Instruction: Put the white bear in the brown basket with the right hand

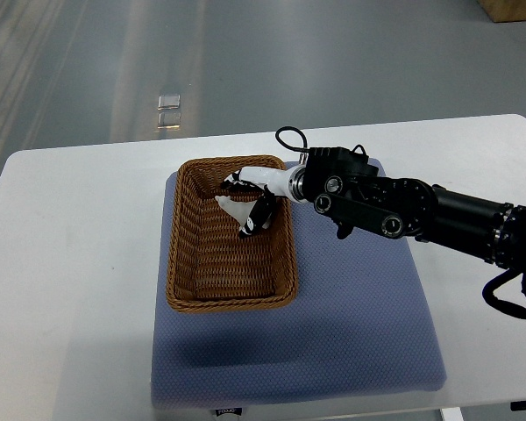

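The brown wicker basket (231,288) sits on the left part of a blue-grey mat. My right arm reaches in from the right edge, and my right hand (250,203) is over the far end of the basket. Its dark fingers are spread open around the white bear (248,187), which rests on the floor of the basket's far half. Part of the bear is hidden by the fingers. My left arm is out of view.
The blue-grey mat (351,316) lies on a white table (79,263). The table's far edge borders a grey floor with a small clear object (168,110). A black cable loops above the wrist (291,139).
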Robot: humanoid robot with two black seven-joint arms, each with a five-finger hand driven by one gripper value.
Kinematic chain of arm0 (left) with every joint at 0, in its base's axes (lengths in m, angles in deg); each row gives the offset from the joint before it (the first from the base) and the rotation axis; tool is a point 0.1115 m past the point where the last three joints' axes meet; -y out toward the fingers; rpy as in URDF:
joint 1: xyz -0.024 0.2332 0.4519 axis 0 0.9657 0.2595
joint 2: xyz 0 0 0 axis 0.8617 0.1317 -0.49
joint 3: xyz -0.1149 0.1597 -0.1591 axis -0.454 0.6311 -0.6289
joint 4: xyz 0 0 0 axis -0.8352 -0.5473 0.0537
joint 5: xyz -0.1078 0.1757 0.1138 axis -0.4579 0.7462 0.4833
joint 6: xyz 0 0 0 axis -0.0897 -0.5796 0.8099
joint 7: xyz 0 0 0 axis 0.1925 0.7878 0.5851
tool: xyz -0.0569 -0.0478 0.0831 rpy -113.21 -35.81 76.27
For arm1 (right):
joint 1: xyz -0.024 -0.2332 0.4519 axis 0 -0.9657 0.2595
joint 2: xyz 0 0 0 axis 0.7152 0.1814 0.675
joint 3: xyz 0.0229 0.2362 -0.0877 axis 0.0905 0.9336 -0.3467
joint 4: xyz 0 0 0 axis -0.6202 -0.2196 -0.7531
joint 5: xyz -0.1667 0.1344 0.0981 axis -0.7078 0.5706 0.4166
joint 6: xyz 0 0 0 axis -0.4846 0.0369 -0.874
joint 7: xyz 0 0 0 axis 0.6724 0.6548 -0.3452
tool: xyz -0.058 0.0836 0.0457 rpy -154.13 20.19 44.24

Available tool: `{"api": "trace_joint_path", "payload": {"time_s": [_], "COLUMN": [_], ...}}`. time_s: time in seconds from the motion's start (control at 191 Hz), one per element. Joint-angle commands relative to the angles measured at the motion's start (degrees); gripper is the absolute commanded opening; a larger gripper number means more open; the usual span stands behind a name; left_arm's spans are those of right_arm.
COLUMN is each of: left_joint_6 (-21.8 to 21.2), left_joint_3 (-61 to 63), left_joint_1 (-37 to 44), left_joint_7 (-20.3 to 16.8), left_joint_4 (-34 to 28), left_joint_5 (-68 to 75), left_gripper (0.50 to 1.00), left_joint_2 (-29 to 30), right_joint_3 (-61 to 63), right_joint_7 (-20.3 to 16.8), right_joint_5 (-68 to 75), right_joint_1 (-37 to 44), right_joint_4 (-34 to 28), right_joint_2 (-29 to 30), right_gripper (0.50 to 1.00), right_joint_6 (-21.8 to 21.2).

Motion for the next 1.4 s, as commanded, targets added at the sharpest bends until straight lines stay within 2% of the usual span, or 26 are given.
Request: {"api": "trace_joint_path", "payload": {"time_s": [0.0,0.43,0.53,0.692,0.855,0.986,1.185,1.395], "left_joint_6": [0.00,0.00,0.00,0.00,0.00,0.00,0.00,0.00], "left_joint_3": [0.00,-0.08,-0.08,0.00,0.00,0.09,0.09,0.00], "left_joint_1": [0.00,0.00,0.00,0.00,0.00,0.00,0.00,0.00], "left_joint_7": [0.00,0.00,0.00,0.00,0.00,0.00,0.09,0.00], "left_joint_4": [0.00,0.00,0.00,0.09,0.09,0.44,0.53,0.62], "left_joint_5": [-0.03,0.06,-0.03,-0.03,0.06,0.06,0.15,0.15], "left_gripper": [1.000,1.000,1.000,1.000,1.000,1.000,1.000,1.000], "left_joint_2": [0.00,0.00,0.00,0.00,0.00,0.00,0.00,0.00], "right_joint_3": [1.27,11.64,17.09,30.27,46.53,56.46,59.80,59.80], "right_joint_7": [-0.02,0.15,1.29,3.40,6.74,11.48,19.05,20.72], "right_joint_5": [0.11,0.55,0.99,3.63,8.29,17.51,32.98,45.90], "right_joint_1": [0.59,2.44,1.38,-5.21,-13.03,-18.21,-23.49,-26.30], "right_joint_4": [0.01,0.01,0.01,0.10,0.19,1.24,3.62,3.79], "right_joint_2": [-0.01,-0.01,-0.01,-1.07,-1.33,-1.16,-0.98,-0.45], "right_gripper": [0.917,0.919,0.921,0.921,0.921,0.921,0.924,0.924], "right_joint_6": [-0.09,-0.18,0.00,0.53,0.18,0.44,0.44,-0.35]}}
